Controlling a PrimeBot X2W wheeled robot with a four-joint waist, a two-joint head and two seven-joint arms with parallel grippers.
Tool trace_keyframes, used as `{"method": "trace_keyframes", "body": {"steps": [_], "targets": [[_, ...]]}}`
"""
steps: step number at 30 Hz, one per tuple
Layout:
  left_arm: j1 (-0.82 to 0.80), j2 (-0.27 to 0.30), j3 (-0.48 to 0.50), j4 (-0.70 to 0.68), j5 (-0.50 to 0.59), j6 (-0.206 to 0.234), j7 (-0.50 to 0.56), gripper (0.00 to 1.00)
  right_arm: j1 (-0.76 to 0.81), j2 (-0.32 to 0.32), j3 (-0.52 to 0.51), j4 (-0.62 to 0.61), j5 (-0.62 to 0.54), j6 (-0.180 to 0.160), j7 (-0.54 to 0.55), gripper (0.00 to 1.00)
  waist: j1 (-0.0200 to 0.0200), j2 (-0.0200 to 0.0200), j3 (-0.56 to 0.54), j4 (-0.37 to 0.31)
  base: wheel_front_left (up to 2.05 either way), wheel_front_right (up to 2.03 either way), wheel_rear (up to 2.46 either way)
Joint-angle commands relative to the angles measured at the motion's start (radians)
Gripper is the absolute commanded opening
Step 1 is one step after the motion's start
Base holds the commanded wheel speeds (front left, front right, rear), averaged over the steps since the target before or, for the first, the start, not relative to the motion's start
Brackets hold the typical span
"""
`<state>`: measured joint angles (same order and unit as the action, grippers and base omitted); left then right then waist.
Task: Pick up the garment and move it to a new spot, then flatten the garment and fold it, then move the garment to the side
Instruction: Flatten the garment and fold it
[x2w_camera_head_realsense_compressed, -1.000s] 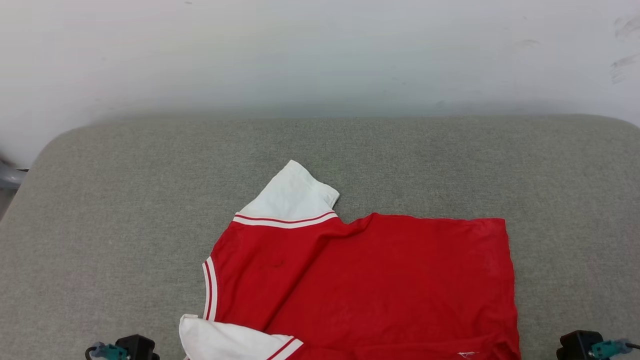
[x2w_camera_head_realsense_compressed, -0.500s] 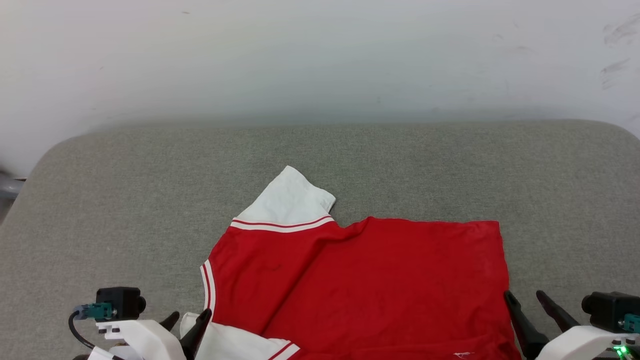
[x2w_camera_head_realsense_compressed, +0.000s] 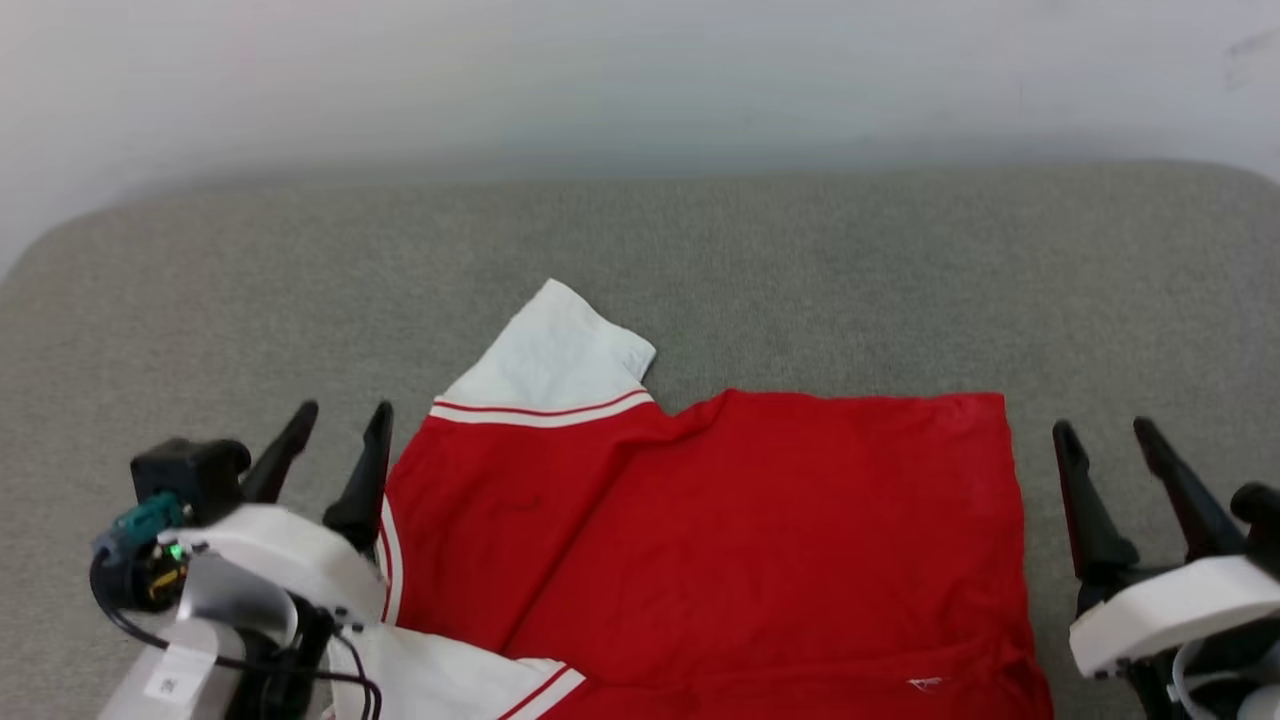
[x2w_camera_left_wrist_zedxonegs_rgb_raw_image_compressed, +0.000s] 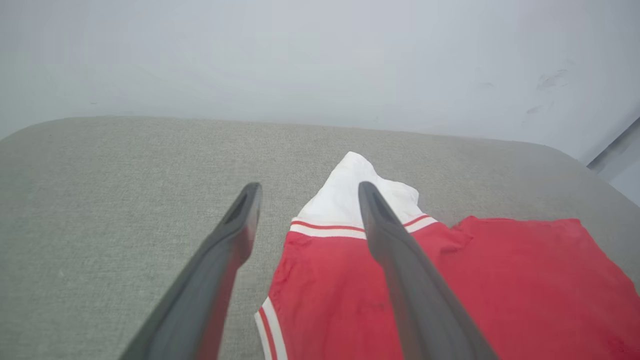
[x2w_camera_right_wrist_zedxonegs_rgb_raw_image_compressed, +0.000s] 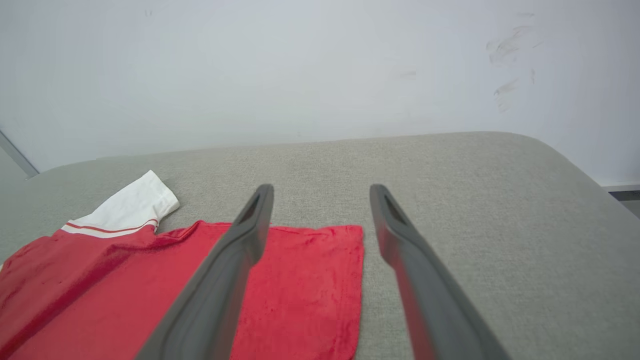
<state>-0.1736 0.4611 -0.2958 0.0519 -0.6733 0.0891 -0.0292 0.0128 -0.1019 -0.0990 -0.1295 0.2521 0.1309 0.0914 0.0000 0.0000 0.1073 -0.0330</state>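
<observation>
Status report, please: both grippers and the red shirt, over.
Left gripper open, empty. Right gripper open, empty. Red T-shirt with white sleeves lying on grey fabric surface. Nothing blocking.

The garment (x2w_camera_head_realsense_compressed: 760, 540) lies on the bench (x2w_camera_head_realsense_compressed: 800, 260), toward its near edge, with one sleeve (x2w_camera_head_realsense_compressed: 550, 355) pointing toward the wall (x2w_camera_head_realsense_compressed: 640, 80) behind. The left tool (x2w_camera_head_realsense_compressed: 345, 412) is just beside its left edge, the right tool (x2w_camera_head_realsense_compressed: 1105, 428) just beside its right.
</observation>
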Motion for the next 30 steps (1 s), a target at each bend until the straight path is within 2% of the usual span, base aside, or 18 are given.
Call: {"method": "trace_keyframes", "body": {"steps": [1,6,12,16,19,30], "targets": [[-0.027,-0.005,0.003,0.004,0.007,0.000,-0.012,1.00,-0.024,0.006,0.001,-0.011,-0.008,0.000,-0.002,1.00,0.0000,0.0000,0.057,-0.019,0.00,0.00,0.00],[-0.156,-0.001,-0.005,0.043,0.031,-0.026,-0.014,1.00,-0.092,0.017,0.024,-0.055,-0.036,0.000,-0.012,1.00,0.0000,0.0000,0.174,-0.051,0.00,0.00,0.00],[-0.345,0.022,-0.034,0.131,0.015,-0.104,0.081,1.00,-0.156,0.028,0.047,-0.071,-0.060,0.000,-0.032,1.00,0.0000,0.0000,0.272,-0.095,0.00,0.00,0.00],[-0.462,0.035,-0.055,0.206,-0.033,-0.165,0.194,1.00,-0.183,0.036,0.050,-0.064,-0.061,0.000,-0.044,1.00,0.0000,0.0000,0.311,-0.124,0.00,0.00,0.00],[-0.533,0.060,-0.074,0.263,-0.081,-0.194,0.299,1.00,-0.195,0.041,0.054,-0.052,-0.054,0.000,-0.055,1.00,0.0000,0.0000,0.333,-0.149,0.00,0.00,0.00],[-0.676,0.148,-0.174,0.374,-0.221,-0.217,0.715,1.00,-0.204,0.053,0.047,0.014,-0.011,0.000,-0.100,1.00,0.0000,0.0000,0.393,-0.209,0.00,0.00,0.00]]}}
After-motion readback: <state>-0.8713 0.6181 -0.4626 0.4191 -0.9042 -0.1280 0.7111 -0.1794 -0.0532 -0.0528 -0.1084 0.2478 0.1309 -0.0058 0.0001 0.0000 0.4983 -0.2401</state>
